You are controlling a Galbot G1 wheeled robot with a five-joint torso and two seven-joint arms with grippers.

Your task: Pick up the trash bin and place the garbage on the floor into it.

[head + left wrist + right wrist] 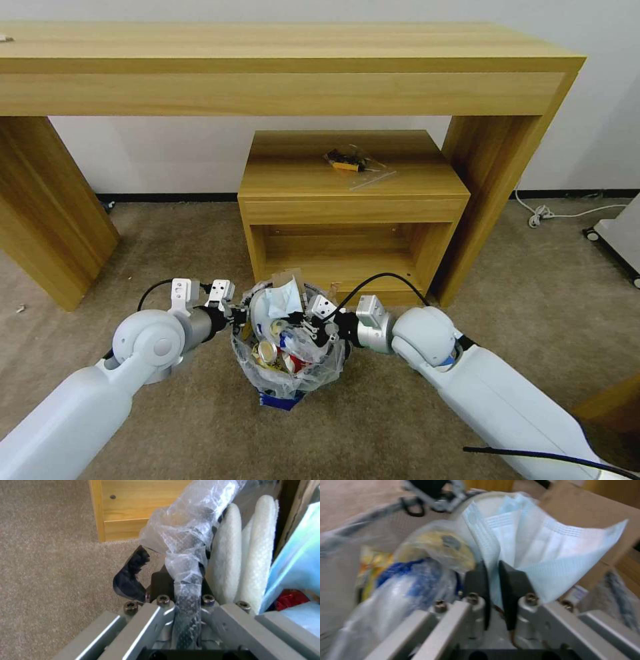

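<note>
The trash bin [287, 377], lined with a crinkly clear bag and blue at its base, sits low between my two arms, stuffed with garbage. My left gripper [237, 319] is shut on its rim and bag [186, 545], beside the white slippers [226, 555]. My right gripper [308, 328] hovers over the bin's mouth. Its fingers [476, 580] are opening around the edge of a pale-blue tissue [553, 555] that lies on top [283, 300]. A cardboard piece [288, 277] sticks up at the back, and a blue-and-white packet [410, 580] lies under the gripper.
A low wooden cabinet [353, 200] stands directly behind the bin, with a clear packet [353, 162] on top. A long wooden table [287, 67] spans above, its legs at left and right. A white cable [553, 213] and a wheeled white base [620, 240] lie at the right.
</note>
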